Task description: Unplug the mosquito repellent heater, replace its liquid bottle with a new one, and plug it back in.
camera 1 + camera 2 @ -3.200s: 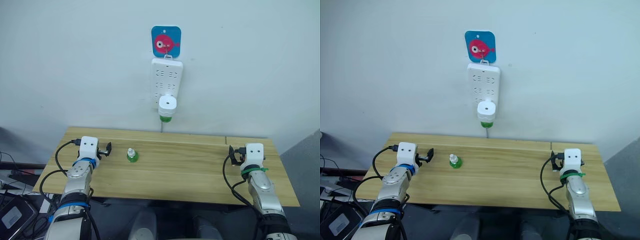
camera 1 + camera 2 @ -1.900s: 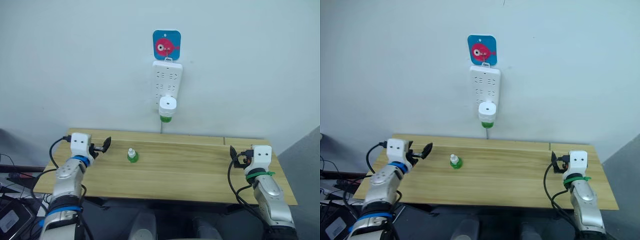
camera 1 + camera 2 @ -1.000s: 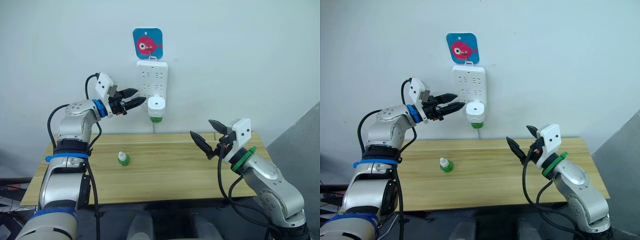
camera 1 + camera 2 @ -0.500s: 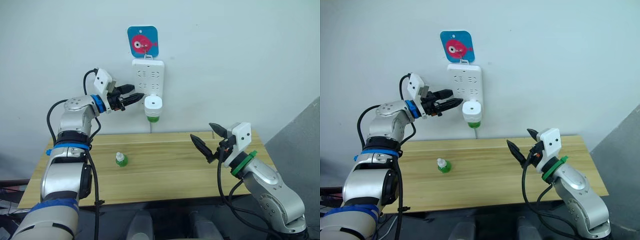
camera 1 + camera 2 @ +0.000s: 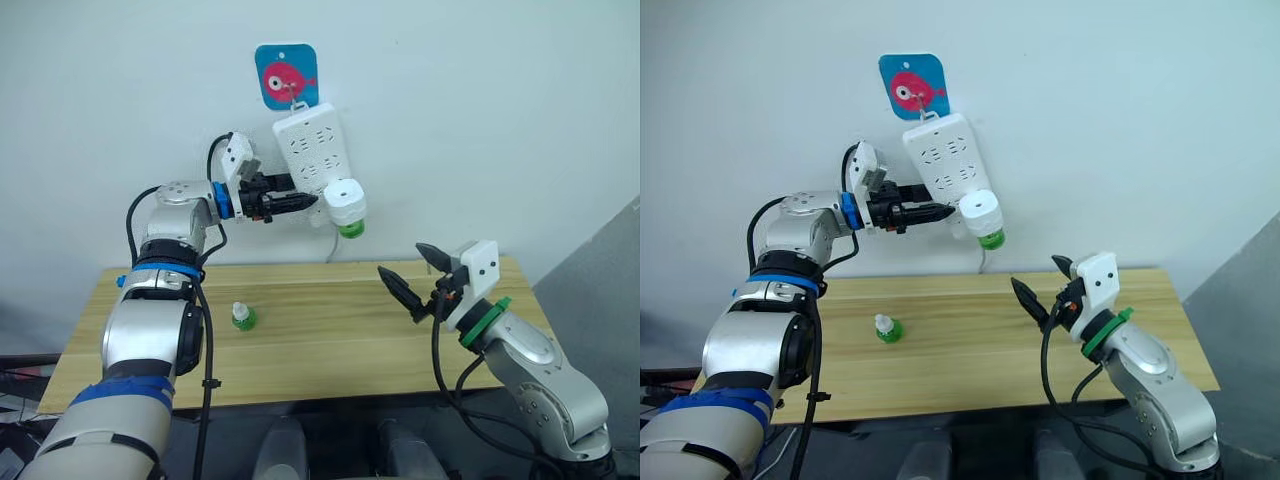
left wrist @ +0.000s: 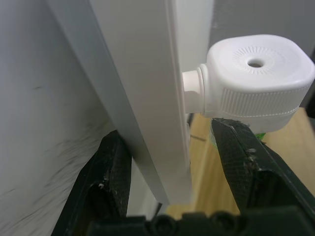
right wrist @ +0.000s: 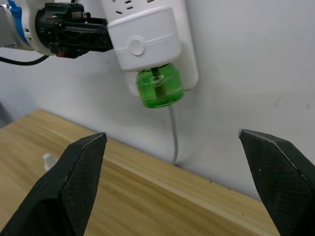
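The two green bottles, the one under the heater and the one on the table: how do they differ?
The bottle under the heater hangs fitted into the heater, off the table and tilted with the power strip; the bottle on the table stands upright, alone. The fitted one's neck is hidden; the table one shows a white cap. Both are small and green.

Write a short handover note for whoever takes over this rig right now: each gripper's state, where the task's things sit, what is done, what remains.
Left gripper: fingers either side of the long white power strip's edge; the strip hangs tilted.
Right gripper: open, empty, above the wooden table.
Small white cylindrical mosquito repellent heater, green bottle beneath, plugged in.
Spare small green bottle upright on the table.
Done: left fingers brought around the strip's edge.
Left: unplug, swap bottles, replug.
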Controlling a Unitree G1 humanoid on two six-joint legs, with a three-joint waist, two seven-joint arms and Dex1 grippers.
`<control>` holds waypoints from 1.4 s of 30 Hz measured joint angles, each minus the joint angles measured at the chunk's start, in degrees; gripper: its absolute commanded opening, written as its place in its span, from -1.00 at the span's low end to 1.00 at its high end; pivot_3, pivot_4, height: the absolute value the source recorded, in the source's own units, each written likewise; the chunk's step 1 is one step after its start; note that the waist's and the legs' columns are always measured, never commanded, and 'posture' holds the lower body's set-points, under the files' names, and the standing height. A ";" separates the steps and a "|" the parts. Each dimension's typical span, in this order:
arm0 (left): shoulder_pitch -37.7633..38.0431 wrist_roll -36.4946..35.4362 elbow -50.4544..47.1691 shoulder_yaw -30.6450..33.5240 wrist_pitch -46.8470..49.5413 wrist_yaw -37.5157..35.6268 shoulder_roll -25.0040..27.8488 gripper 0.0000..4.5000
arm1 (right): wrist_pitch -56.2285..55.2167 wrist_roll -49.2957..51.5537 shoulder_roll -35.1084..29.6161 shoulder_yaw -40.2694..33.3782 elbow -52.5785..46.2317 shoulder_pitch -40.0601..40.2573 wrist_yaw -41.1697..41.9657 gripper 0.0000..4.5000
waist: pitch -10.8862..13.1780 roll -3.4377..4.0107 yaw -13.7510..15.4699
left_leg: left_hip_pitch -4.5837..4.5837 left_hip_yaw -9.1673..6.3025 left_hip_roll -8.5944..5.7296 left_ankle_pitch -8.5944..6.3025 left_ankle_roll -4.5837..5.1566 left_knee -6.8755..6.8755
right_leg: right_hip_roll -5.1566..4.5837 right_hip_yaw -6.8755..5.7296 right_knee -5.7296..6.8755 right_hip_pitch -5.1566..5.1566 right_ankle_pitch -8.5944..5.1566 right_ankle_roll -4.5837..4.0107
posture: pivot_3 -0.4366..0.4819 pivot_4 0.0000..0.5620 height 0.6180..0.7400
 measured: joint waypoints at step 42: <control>2.66 -2.06 -7.52 2.31 6.42 4.82 -1.99 -0.40 | 12.62 -16.45 15.67 13.27 13.06 -28.89 -17.85 0.83 | 1.88 0.71 -0.97 | -0.18 -1.27 0.01 -0.17 0.30 -0.07 | -0.01 -1.27 0.53 0.08 -0.65 -0.26 | 0.39 -0.16 1.00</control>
